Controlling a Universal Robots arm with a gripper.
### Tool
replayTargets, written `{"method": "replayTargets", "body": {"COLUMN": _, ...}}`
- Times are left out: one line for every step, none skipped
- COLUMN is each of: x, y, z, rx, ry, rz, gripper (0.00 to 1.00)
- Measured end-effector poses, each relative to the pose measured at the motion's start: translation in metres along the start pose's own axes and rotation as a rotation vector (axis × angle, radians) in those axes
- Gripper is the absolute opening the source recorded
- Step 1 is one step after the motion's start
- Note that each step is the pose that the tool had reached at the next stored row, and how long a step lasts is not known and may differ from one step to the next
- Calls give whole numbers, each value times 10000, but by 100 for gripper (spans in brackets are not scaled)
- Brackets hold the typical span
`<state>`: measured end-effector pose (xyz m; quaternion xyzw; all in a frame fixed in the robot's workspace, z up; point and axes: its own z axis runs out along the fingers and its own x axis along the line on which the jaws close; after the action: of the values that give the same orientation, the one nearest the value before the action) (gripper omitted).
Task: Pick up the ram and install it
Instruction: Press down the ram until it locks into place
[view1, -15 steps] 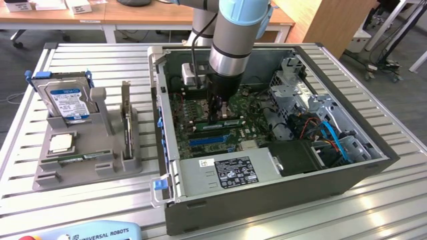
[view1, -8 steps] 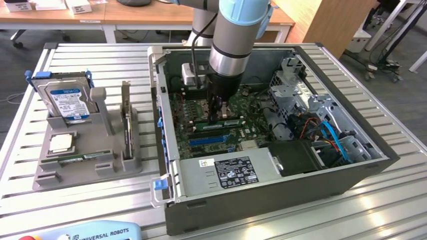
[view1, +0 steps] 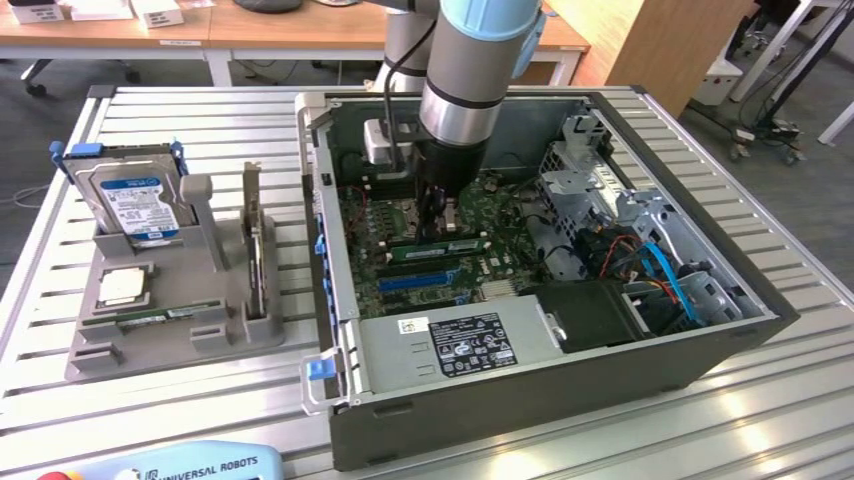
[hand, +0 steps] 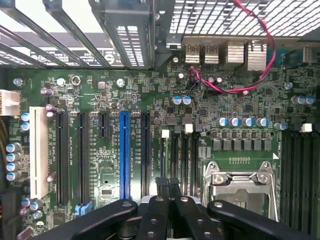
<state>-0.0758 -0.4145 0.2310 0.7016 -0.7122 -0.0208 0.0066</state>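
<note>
While fingers (hand: 167, 187) sit clenched over motherboard (hand: 150, 130), exterior view shows spare ram (view1: 167, 317) in holder (view1: 174, 345)

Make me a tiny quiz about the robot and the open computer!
1. True or false: the blue-labelled silver hard drive stands in a grey plastic holder outside the open grey metal computer case.
2. The robot's black hand hangs over: A) the green motherboard; B) a kitchen sink; C) a wooden drawer.
3. Fill in: among the long black slots, one long plastic slot stands out in ___.
Key: 1 true; 2 A; 3 blue.
</note>
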Motion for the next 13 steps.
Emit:
{"method": "replayTargets", "body": {"x": 0, "y": 1, "z": -13, "rx": 0, "ry": 0, "rz": 0, "gripper": 10}}
{"method": "replayTargets", "body": {"x": 0, "y": 1, "z": -28, "rx": 0, "ry": -1, "rz": 0, "gripper": 10}}
{"method": "replayTargets", "body": {"x": -1, "y": 2, "z": -43, "rx": 0, "ry": 0, "rz": 0, "gripper": 10}}
{"method": "replayTargets", "body": {"x": -1, "y": 2, "z": -57, "rx": 0, "ry": 1, "rz": 0, "gripper": 10}}
{"method": "replayTargets", "body": {"x": -1, "y": 3, "z": -72, "rx": 0, "ry": 0, "rz": 0, "gripper": 10}}
{"method": "replayTargets", "body": {"x": -2, "y": 4, "z": -89, "rx": 0, "ry": 0, "rz": 0, "gripper": 10}}
{"method": "replayTargets", "body": {"x": -2, "y": 4, "z": -105, "rx": 0, "ry": 0, "rz": 0, "gripper": 10}}
{"method": "replayTargets", "body": {"x": -2, "y": 5, "z": -124, "rx": 0, "ry": 0, "rz": 0, "gripper": 10}}
{"method": "replayTargets", "body": {"x": -3, "y": 6, "z": -140, "rx": 0, "ry": 0, "rz": 0, "gripper": 10}}
{"method": "replayTargets", "body": {"x": -3, "y": 6, "z": -158, "rx": 0, "ry": 1, "rz": 1, "gripper": 10}}
{"method": "replayTargets", "body": {"x": -3, "y": 7, "z": -176, "rx": -1, "ry": 1, "rz": 1, "gripper": 10}}
{"method": "replayTargets", "body": {"x": -4, "y": 8, "z": -194, "rx": 0, "ry": 0, "rz": 1, "gripper": 10}}
{"method": "replayTargets", "body": {"x": -4, "y": 8, "z": -213, "rx": 0, "ry": 1, "rz": 1, "gripper": 10}}
